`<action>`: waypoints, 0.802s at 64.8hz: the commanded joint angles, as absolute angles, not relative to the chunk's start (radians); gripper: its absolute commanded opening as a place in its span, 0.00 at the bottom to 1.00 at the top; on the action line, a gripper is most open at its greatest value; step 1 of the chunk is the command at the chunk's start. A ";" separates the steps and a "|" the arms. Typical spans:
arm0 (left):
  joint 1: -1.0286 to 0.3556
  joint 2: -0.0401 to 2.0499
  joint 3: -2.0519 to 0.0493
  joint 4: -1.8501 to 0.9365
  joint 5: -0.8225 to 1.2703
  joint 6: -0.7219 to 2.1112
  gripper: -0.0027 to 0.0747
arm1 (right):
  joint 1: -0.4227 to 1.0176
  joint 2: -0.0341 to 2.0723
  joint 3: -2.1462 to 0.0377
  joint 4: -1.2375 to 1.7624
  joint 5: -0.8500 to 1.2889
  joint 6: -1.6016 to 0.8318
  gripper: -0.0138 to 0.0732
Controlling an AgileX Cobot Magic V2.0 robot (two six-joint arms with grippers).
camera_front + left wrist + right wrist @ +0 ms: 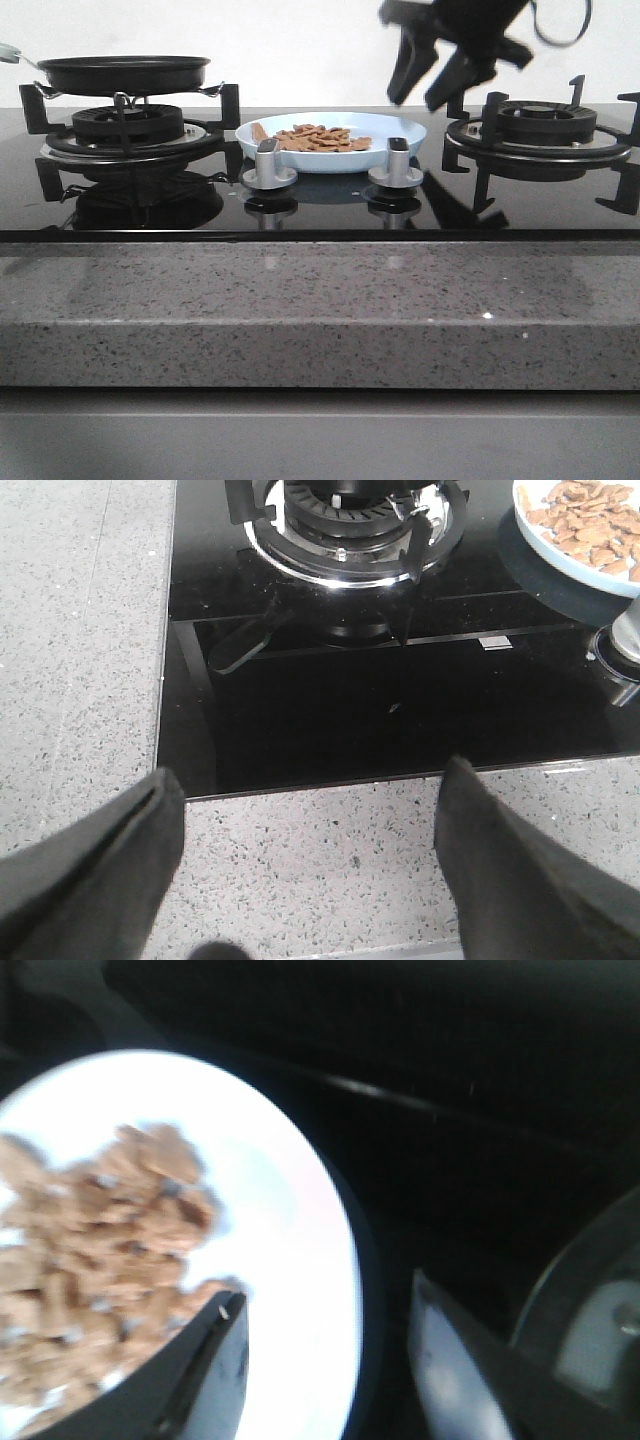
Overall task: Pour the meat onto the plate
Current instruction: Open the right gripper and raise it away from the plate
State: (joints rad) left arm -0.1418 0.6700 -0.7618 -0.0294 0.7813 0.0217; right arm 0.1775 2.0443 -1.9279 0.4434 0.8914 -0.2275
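Observation:
The pale blue-white plate (pixel 400 133) sits on the black glass hob between the two burners, with several orange-brown meat slices (pixel 318 138) piled in it. The plate (pixel 290 1220) and meat (pixel 90 1250) also show blurred in the right wrist view, and the plate's edge (pixel 560 555) with meat (pixel 590 515) in the left wrist view. My right gripper (pixel 422 98) hangs open and empty above the plate's right rim; it also shows in its own wrist view (pixel 325 1305). My left gripper (pixel 305 780) is open and empty over the speckled counter in front of the hob.
A black frying pan (pixel 125 72) rests on the left burner (pixel 125 125). The right burner (pixel 540 125) has a bare grate. Two grey knobs (pixel 268 165) (pixel 396 165) stand in front of the plate. The granite counter edge (pixel 320 310) runs along the front.

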 commanded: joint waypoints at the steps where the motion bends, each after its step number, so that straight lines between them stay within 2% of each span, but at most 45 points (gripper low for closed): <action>1: -0.149 0.669 -0.786 -0.040 0.706 0.011 0.70 | 0.186 1.917 -1.958 0.436 0.876 -0.236 0.62; 9: -0.149 0.669 -0.786 -0.040 0.706 0.011 0.70 | 0.224 1.819 -1.890 0.364 0.869 -0.236 0.62; 19: -0.149 0.669 -0.786 -0.040 0.706 0.011 0.70 | 0.267 1.652 -1.677 0.310 0.791 -0.234 0.60; 40: -0.149 0.669 -0.786 -0.040 0.706 0.011 0.70 | 0.260 1.243 -1.215 0.181 0.714 -0.180 0.46; 52: -0.149 0.669 -0.786 -0.038 0.706 0.011 0.70 | 0.221 1.057 -1.051 0.092 0.779 -0.077 0.45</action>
